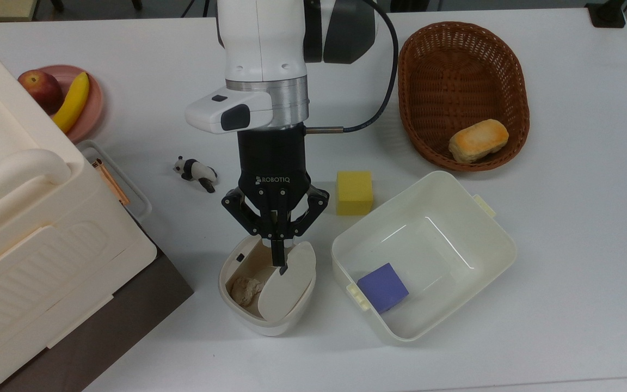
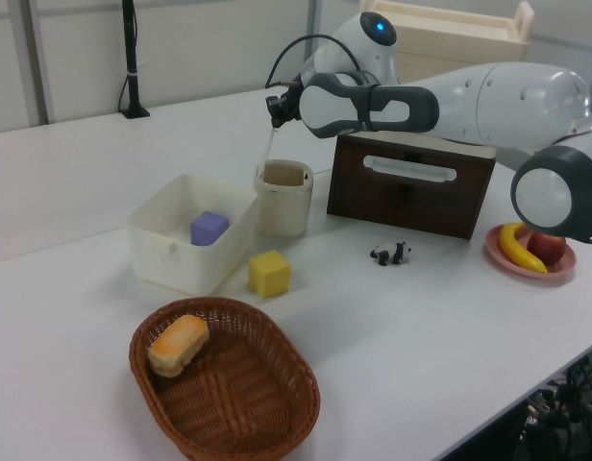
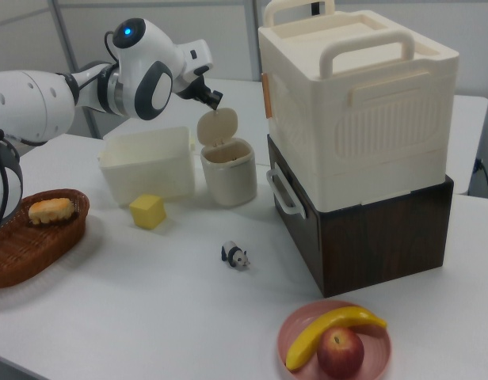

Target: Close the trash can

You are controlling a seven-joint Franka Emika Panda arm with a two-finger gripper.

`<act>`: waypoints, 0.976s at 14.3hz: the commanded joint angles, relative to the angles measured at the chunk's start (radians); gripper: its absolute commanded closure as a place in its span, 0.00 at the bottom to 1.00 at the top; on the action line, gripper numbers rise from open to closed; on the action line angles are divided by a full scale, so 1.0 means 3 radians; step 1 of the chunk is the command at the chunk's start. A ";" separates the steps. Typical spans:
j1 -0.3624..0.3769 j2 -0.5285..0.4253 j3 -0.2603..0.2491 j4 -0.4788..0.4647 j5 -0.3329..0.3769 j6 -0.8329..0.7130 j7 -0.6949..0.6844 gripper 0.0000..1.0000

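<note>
fingers (image 1: 279, 256) pressed together, tips touching the trash can's (image 1: 266, 288) raised lid (image 1: 287, 280).

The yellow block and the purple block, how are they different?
The yellow foam cube sits on the bare white table; the purple cube lies inside the white plastic tub. One is bright yellow, the other violet. Both are small cubes, and neither is touched.

The white table (image 1: 575, 228) carries a brown wicker basket (image 1: 463, 65) upper right, a yellow foam cube (image 1: 354, 193) at centre, a cream-white plastic trash can (image 1: 248, 318) below it, and a white rectangular tub (image 1: 490, 239) to the right.
</note>
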 commanded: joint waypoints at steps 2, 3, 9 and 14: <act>0.0045 0.0010 -0.0038 0.0090 -0.0044 0.0034 0.0176 0.95; 0.0050 0.0015 -0.0033 0.0090 -0.0049 0.0034 0.0176 0.95; 0.0096 0.0102 -0.0028 0.0075 -0.0070 0.0039 0.0176 0.94; 0.0045 0.0092 -0.0058 0.0054 -0.0100 0.0034 0.0150 0.95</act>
